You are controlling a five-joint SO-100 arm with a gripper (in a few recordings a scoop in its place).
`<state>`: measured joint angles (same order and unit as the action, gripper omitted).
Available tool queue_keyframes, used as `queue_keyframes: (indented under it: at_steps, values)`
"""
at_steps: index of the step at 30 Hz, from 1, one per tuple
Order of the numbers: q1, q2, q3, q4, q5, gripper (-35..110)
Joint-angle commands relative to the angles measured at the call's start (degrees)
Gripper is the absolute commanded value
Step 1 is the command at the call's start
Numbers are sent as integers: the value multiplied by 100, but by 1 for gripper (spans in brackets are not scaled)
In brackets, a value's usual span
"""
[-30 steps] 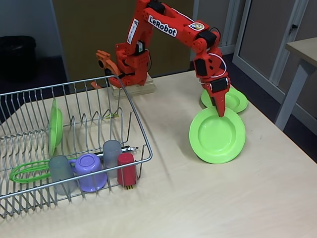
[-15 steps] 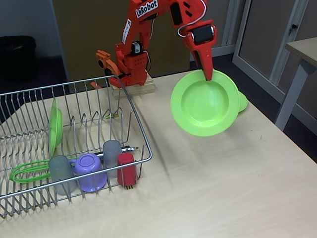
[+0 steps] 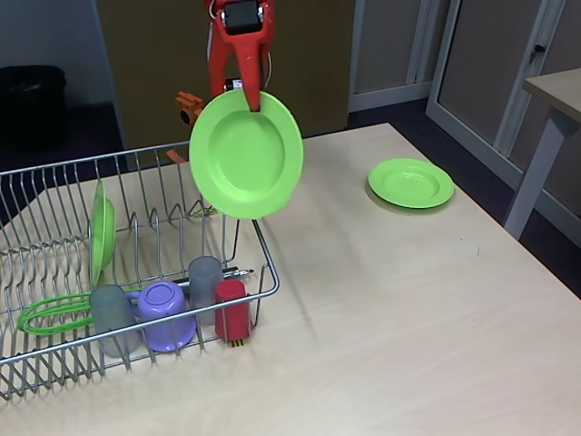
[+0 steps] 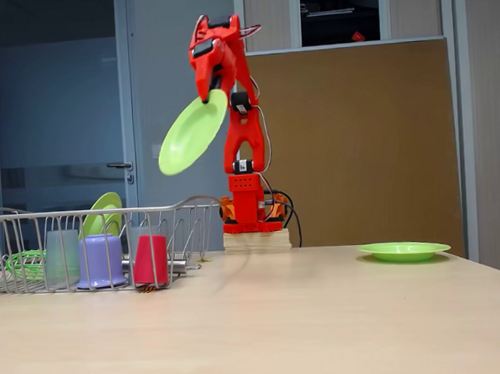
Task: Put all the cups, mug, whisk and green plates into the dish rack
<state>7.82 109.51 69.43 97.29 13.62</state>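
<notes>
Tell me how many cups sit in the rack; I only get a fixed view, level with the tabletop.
Observer: Four. Two translucent grey plastic tumblers, one upside-down purple cup and one shorter red plastic tumbler.
Operator: Report the whisk.
Observer: The green-wire balloon whisk lies flat along the near side of the silver wire dish rack, its metal handle running behind the tumblers.

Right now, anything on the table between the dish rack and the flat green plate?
No. In both fixed views the tabletop between the dish rack and the flat green plate is bare.
</notes>
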Motion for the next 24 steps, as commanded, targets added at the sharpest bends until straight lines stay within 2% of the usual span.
queue_keyframes:
  at_steps: [1, 12, 24]
  values:
    - [800, 642, 729, -132, 202, 0]
    - [2654, 448, 1679, -888, -589, 0]
    - [3085, 158, 1863, -1090, -606, 0]
